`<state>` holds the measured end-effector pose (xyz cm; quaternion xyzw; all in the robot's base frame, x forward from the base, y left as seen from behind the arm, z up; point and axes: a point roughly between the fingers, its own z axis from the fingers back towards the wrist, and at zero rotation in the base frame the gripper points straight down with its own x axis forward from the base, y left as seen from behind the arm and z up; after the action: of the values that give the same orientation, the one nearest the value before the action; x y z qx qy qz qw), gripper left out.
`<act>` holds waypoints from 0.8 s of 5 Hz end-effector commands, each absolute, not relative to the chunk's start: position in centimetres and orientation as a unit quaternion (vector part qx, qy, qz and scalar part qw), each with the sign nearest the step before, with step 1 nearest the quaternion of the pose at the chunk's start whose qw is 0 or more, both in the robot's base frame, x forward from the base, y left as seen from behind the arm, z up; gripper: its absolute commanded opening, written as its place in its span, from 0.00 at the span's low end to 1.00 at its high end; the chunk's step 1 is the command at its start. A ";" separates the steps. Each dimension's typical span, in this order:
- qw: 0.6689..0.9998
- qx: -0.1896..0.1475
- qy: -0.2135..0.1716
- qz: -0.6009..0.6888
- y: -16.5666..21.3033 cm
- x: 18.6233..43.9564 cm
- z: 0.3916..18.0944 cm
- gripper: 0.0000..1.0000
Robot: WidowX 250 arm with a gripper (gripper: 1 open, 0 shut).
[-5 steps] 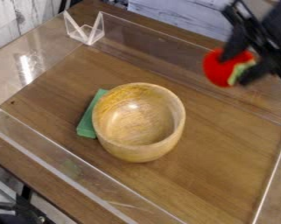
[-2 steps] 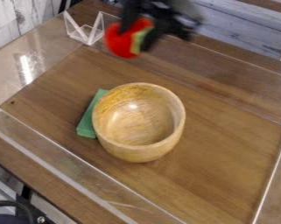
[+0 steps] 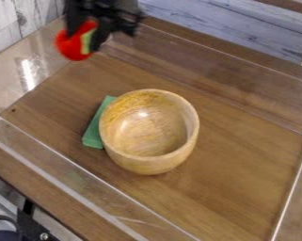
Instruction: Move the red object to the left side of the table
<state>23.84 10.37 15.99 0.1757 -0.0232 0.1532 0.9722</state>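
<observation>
The red object [image 3: 75, 44], a small glossy toy fruit with a bit of green at its lower right, hangs in the air over the table's [image 3: 241, 151] far left corner. My gripper [image 3: 80, 40] comes down from the top edge, dark and blurred by motion, and is shut on the red object. Its fingers are hard to make out in the blur.
A wooden bowl [image 3: 148, 129] sits mid-table against a green block [image 3: 95, 127]. Low clear acrylic walls [image 3: 65, 184] edge the tabletop. A clear bent stand sits outside the far left corner, partly hidden behind the arm.
My gripper has carried the red object from the right side, across the back of the table, to the far left, sinking slightly.
</observation>
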 end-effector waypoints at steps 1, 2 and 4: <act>0.968 0.172 -0.047 0.177 12.6 25.1 16.7 0.00; 0.966 0.163 -0.045 0.197 13.4 25.9 16.3 0.00; 0.975 0.148 -0.055 0.159 14.0 26.9 14.7 0.00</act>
<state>26.69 13.62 13.51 0.1420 -0.0352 0.1543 0.9771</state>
